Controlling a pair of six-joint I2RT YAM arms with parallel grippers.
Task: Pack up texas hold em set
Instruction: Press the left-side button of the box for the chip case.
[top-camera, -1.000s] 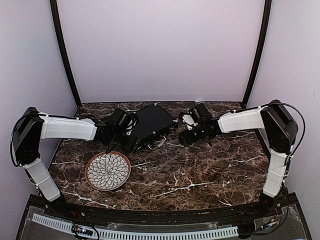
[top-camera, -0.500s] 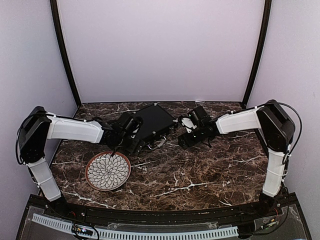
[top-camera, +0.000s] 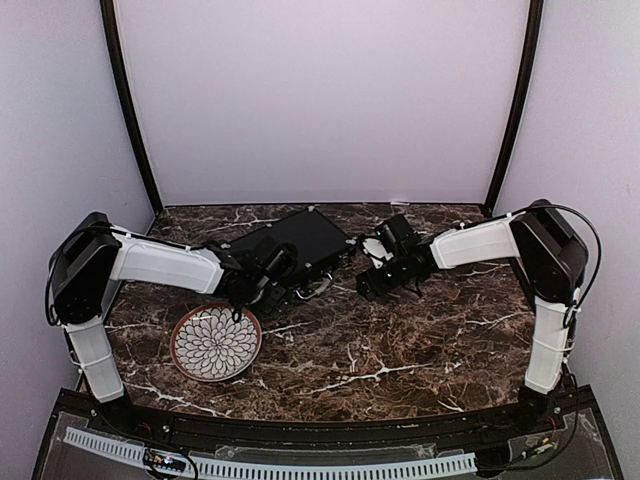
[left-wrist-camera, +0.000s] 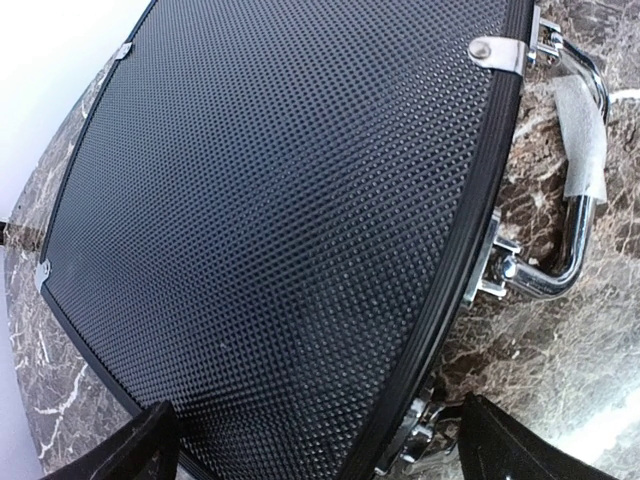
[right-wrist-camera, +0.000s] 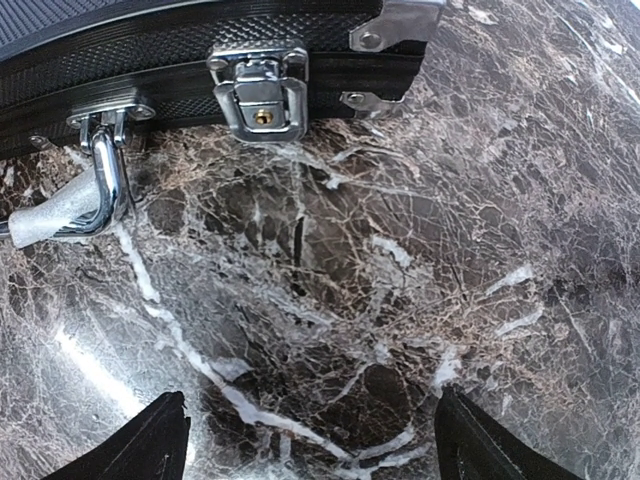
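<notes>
Black textured hard briefcase (top-camera: 300, 240): closed, flat on brown marble desk (top-camera: 400, 350).
Left gripper (left-wrist-camera: 318, 450): jaws released, above its corner.
Right gripper (right-wrist-camera: 315, 440): jaws released, near silver latch (right-wrist-camera: 258, 90).

Both my white arms (top-camera: 160, 262) reach inward; my black left pincer (left-wrist-camera: 320, 452) and right pincer (right-wrist-camera: 315, 445) gape wide.

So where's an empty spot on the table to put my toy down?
The biggest bare patch of table lies right of the plate, in front of the black case and right gripper, down to the near edge. It's crowded at the far left, where the black case, left gripper and plate bunch together.
</notes>
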